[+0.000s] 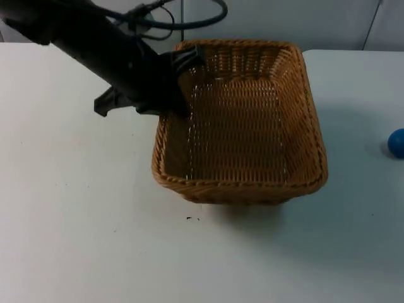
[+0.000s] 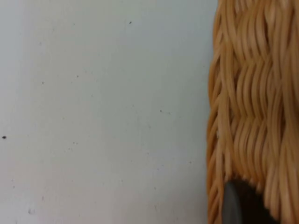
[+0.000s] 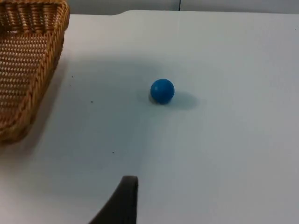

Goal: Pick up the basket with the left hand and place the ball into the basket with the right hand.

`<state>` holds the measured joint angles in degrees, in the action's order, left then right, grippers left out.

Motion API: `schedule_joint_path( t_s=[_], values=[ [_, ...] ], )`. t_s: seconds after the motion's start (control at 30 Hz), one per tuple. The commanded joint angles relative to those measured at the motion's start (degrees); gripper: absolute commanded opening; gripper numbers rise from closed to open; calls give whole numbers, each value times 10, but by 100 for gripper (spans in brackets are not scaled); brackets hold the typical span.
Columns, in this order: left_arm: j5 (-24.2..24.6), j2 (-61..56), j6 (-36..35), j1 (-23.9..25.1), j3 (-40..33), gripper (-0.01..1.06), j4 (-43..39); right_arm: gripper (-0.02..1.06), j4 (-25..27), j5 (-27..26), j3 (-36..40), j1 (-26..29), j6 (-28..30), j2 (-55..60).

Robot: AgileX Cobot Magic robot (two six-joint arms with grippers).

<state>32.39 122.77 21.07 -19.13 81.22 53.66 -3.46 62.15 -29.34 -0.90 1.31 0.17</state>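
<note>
A woven tan basket (image 1: 240,186) hangs a little above the white table, tilted, with its shadow beneath it. My left gripper (image 1: 181,71) is shut on the basket's left rim near the back corner. In the left wrist view the basket's wall (image 2: 252,93) stands close against a black fingertip (image 2: 236,205). A small blue ball (image 1: 397,142) lies on the table to the right of the basket. In the right wrist view the ball (image 3: 162,90) rests apart from the basket's corner (image 3: 28,60), and my right gripper (image 3: 122,203) hovers short of the ball, touching nothing.
The white table (image 1: 95,240) stretches bare in front of and to the left of the basket. A grey partition wall (image 1: 284,19) closes off the far edge behind it.
</note>
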Motion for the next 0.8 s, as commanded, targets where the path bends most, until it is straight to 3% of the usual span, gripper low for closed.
schedule_joint_path(
  t_s=[0.0, 0.2, 0.43, 0.77],
  values=[
    [30, -30, -44, 8, -5, 0, -42, 104, -2, -5, 3, 4, 2, -2],
    [-18, -114, -52, 30, -101, 0, -41, 104, -2, -5, 3, 4, 2, -2],
    [-18, -185, -16, 62, -213, 0, -32, 104, -2, -5, 3, 4, 2, -2],
    [-26, -251, -4, 64, -294, 0, -17, 101, -2, -5, 3, 4, 2, -2]
  ],
)
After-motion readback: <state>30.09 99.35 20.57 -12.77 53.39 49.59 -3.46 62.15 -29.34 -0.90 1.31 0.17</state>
